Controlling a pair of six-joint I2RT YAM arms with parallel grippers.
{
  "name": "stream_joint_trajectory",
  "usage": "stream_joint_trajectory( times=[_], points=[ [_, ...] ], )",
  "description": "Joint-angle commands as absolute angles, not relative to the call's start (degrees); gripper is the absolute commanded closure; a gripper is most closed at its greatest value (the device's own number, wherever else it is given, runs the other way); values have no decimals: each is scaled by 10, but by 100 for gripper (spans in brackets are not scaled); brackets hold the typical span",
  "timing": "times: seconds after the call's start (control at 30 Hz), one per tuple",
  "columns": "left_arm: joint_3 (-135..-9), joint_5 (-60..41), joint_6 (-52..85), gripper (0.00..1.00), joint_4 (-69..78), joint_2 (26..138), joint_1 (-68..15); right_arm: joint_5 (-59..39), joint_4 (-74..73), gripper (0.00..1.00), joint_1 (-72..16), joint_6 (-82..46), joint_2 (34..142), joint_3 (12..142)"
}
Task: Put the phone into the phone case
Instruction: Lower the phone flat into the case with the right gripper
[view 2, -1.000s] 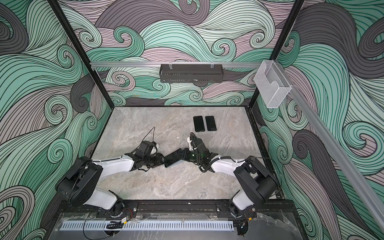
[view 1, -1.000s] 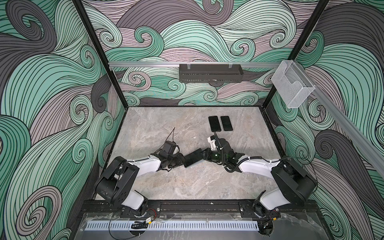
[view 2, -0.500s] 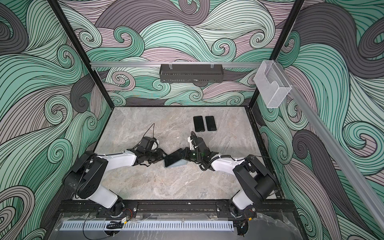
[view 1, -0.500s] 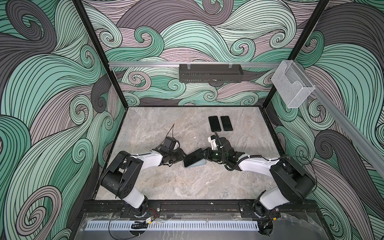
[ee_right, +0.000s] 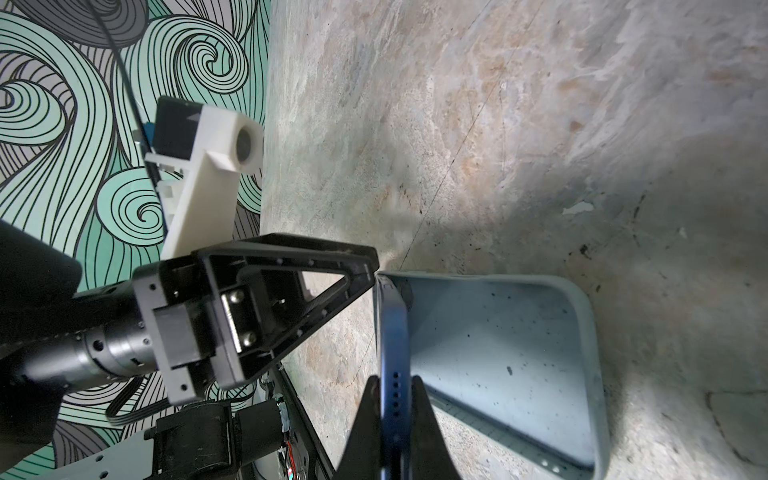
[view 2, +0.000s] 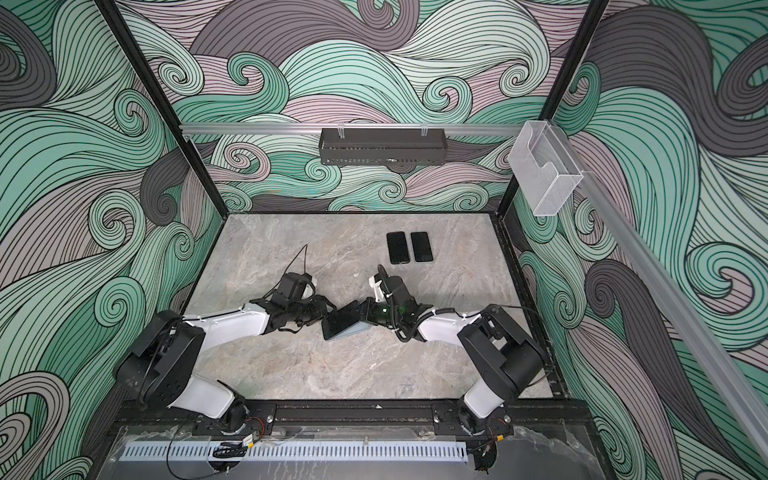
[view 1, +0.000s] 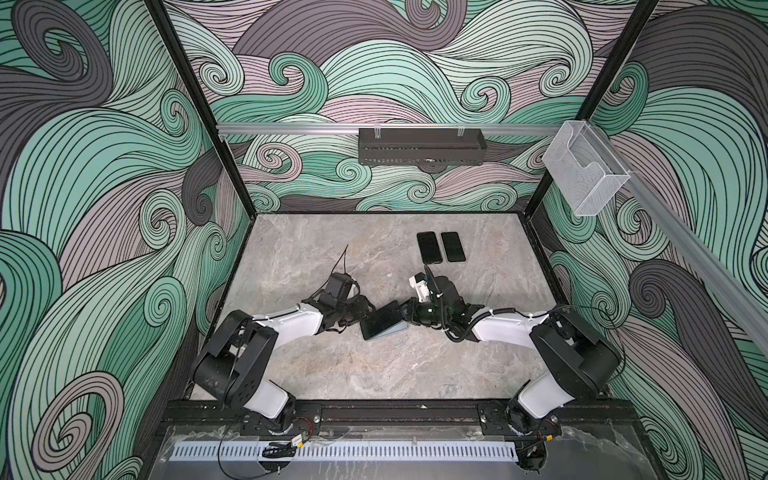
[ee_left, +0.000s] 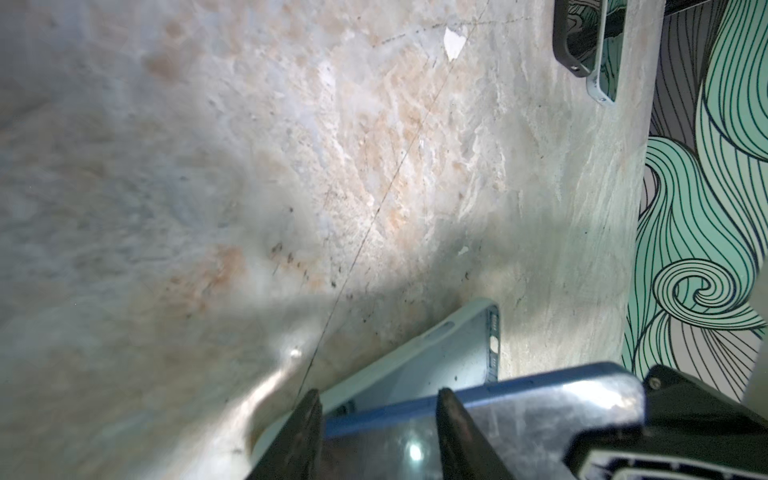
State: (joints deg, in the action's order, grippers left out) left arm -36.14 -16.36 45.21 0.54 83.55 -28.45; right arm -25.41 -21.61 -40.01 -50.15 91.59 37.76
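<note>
Held on edge in the clenched right gripper (ee_right: 395, 384), the blue phone (ee_right: 390, 332) tilts over the pale case (ee_right: 498, 353) at mid-table, and we see it hide most of the case in both top views. The left gripper (ee_left: 378, 395) is spread, with one finger at the phone's far end. Bare table (view 1: 332, 374) surrounds them, and two dark handsets (view 1: 429, 249) lie side by side.

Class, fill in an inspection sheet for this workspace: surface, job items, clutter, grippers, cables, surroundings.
Surface: marble tabletop, speckled, small white fleck.
Job's things: phone tilted on edge over pale blue case lying open side up.
Clutter: two dark phones side by side at back.
Grippers: right gripper shut on phone's end; left gripper open at opposite end.
Cables: thin black wire above left wrist; loose wires at front rail.
Surroundings: wave-patterned walls, black tray on rear rail, clear holder on right.
</note>
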Motion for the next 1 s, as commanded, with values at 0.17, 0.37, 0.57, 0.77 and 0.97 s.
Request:
stream_joint_trajectory(
  times=[0.17, 0.37, 0.57, 0.77, 0.97],
  points=[
    [-331, -103, 459, 46, -139, 731, -290, -229, -130, 100, -412, -487, 952, 357],
    [-280, -143, 466, 49, -108, 712, -293, -228, -124, 99, -413, -483, 968, 357],
    [-259, -161, 460, 51, -62, 723, -297, -229, -96, 94, -413, -470, 976, 366],
    [-261, -183, 442, 59, -19, 746, -297, -210, -1, 86, -413, -417, 971, 392],
    [-262, -188, 438, 61, -6, 759, -297, -196, 64, 80, -413, -380, 968, 412]
  ],
)
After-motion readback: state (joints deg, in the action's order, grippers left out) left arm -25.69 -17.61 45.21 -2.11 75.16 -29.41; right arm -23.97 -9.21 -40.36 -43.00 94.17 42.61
